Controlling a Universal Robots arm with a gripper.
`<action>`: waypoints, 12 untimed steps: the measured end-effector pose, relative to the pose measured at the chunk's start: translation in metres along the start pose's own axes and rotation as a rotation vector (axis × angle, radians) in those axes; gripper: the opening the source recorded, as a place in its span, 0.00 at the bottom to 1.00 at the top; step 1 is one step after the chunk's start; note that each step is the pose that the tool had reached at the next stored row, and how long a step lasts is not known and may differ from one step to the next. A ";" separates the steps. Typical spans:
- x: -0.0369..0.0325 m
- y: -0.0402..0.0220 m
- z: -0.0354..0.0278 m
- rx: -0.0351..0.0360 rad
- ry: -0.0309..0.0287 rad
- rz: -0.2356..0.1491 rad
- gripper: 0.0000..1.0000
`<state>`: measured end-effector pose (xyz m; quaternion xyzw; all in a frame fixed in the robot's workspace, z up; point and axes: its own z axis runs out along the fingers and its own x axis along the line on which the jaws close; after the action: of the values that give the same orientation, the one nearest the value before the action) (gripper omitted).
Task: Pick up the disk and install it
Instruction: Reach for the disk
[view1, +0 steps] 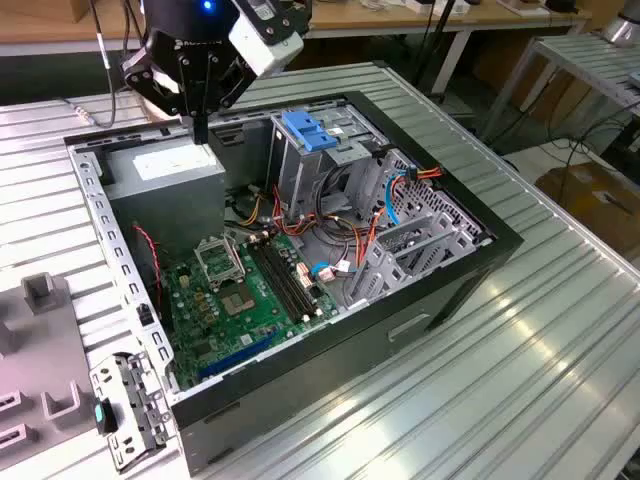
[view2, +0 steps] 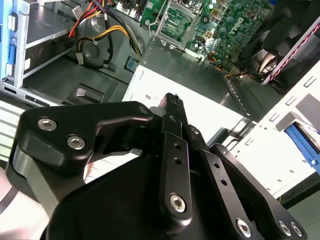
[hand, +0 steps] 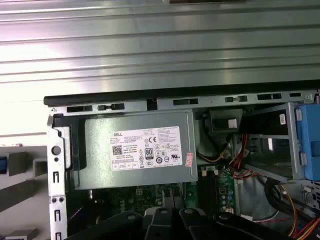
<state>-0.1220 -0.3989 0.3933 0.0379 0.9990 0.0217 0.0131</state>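
Note:
The disk is out of view. My gripper (view1: 201, 132) hangs at the back of the open computer case (view1: 455, 190), just above the grey metal box with a white sticker (view1: 165, 165). Its black fingers look shut, with nothing between them. In the second wrist view the gripper (view2: 172, 102) points down at that box's white sticker (view2: 200, 112). The first wrist view looks straight down on the same box (hand: 137, 150) in the case's corner.
A tall grey cage with a flat blue tab (view1: 308, 130) stands in the middle of the case beside bundles of cables (view1: 385, 190). The green motherboard (view1: 250, 290) lies on the case floor. A grey fixture (view1: 40, 340) and a metal bracket (view1: 125, 410) sit at the exterior view's left.

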 end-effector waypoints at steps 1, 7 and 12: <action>0.0000 0.0000 0.0000 0.0000 0.0000 0.000 0.11; 0.0044 -0.0003 -0.0001 0.0000 0.0000 0.000 0.11; 0.0122 -0.0009 -0.0001 -0.0001 0.0000 0.000 0.11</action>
<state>-0.1342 -0.3989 0.3931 0.0379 0.9990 0.0217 0.0131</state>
